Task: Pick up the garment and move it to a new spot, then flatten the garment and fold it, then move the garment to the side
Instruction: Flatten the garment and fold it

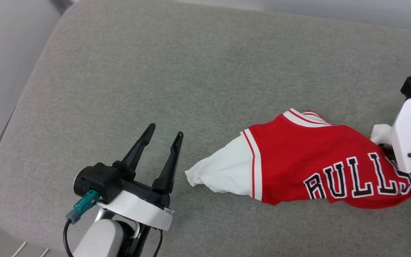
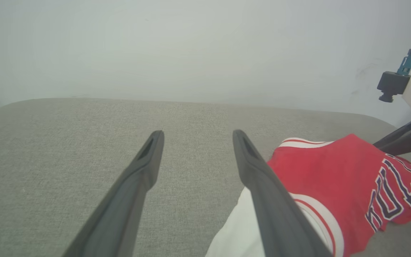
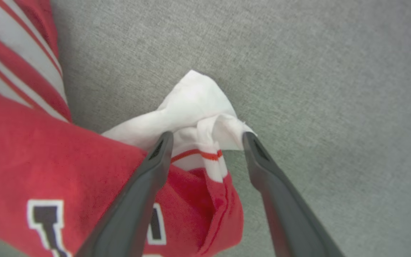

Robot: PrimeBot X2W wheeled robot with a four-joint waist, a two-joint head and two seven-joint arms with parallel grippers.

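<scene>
The garment (image 1: 298,157), red with black white-outlined "BULLS" lettering, lies crumpled on the grey cushion (image 1: 191,71), right of centre. One white sleeve (image 1: 219,171) points left. My left gripper (image 1: 165,132) hovers open just left of that sleeve, holding nothing. In the left wrist view the left gripper (image 2: 198,134) stands open over bare cushion, the garment (image 2: 334,171) beside its right finger. My right gripper (image 3: 207,137) is open, its fingers straddling the bunched white sleeve with striped trim (image 3: 198,114) at the garment's right end. In the head view its white wrist housing (image 1: 410,132) covers that end.
The cushion's rounded left edge (image 1: 20,107) drops to a pale floor. A light wall (image 2: 205,46) rises behind the cushion's far edge. Bare cushion stretches left of and beyond the garment.
</scene>
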